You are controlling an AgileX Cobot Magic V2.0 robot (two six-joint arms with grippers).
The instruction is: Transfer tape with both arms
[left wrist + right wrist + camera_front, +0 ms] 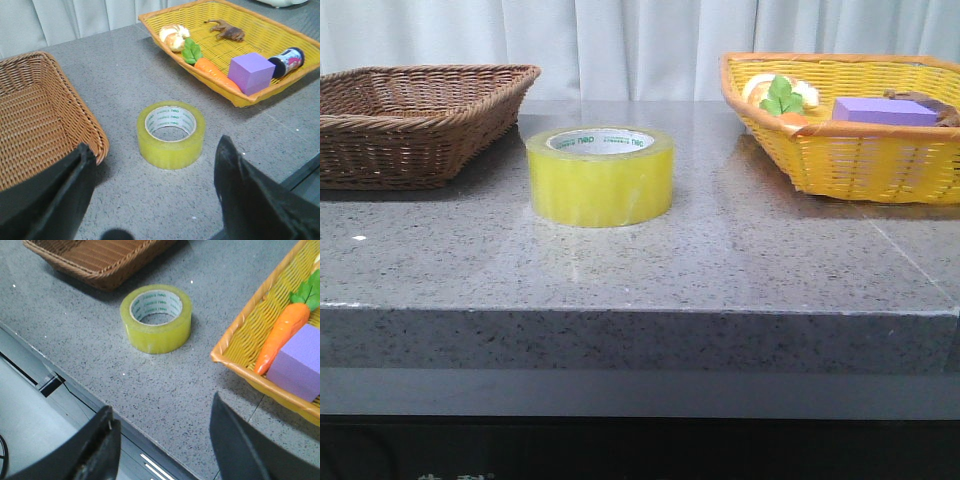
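Both tools hang apart and empty above the bench: the left tool and the right tool. The tape lies flat mid-bench, between the brown basket at the far left and the yellow basket at the far right. No grasp looks begun; next, one tool must descend over the roll. The brown basket is empty. The yellow one holds a carrot, purple block, tube, and other small items.
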